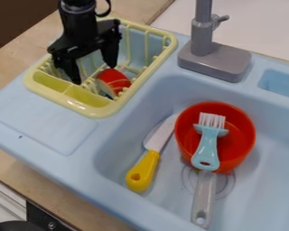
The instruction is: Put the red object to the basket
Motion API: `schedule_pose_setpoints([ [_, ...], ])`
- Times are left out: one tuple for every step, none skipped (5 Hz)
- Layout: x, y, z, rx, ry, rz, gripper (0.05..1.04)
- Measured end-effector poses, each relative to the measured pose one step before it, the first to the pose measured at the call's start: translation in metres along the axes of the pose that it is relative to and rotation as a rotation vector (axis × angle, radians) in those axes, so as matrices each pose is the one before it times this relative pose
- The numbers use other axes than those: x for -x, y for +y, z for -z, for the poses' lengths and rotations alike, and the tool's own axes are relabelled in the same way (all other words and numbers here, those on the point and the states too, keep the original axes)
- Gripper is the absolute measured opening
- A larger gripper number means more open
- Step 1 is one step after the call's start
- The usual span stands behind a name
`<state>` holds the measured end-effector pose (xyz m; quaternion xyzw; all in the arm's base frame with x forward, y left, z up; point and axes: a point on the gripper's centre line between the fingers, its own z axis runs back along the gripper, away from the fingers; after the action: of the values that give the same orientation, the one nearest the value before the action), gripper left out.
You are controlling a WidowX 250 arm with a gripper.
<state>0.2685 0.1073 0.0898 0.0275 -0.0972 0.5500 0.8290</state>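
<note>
Looking at the final bit of this one, I'd say: the red toy piece with pale stripes (115, 82) is down inside the pale yellow dish rack (81, 106), which has to be the "basket" here, tipped over against the prongs on the sink side. The black two-finger gripper (95, 75) hangs right over it with its fingers spread apart. One fingertip is right by the top of the toy, maybe touching, can't tell, but nothing looks pinched. So my read is that the placing is basically done and the step in hand is letting go and getting clear.

Next move imo: go straight up, fingers kept wide, no sideways swing until the tips are above the rim. The prongs are close to those tips, so a sloppy exit could snag one or nudge the toy. Closing again would just risk picking it back up.

(Yeah, there's also an orange-red bowl (236, 135) in the blue sink (119, 149), but I'm betting the striped one is the target.)
</note>
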Motion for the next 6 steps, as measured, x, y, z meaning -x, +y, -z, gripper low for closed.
schedule_pose_setpoints([
  [0.00208, -0.00134, -0.01992, 0.0043, -0.0295, 0.0423, 0.997],
  [0.00303, -0.00011, -0.02291, -0.0499, -0.0241, 0.1387, 0.998],
  [0.00672, 0.00125, -0.01648, 0.0115, 0.0080, 0.1338, 0.998],
  [0.01861, -0.00308, -0.00677, 0.0484, 0.0166, 0.0872, 0.998],
  [0.02606, 0.00527, -0.00165, -0.0350, 0.0146, 0.0042, 0.998],
  [0.02419, 0.01358, -0.00583, -0.0082, 0.0106, -0.0191, 0.997],
])
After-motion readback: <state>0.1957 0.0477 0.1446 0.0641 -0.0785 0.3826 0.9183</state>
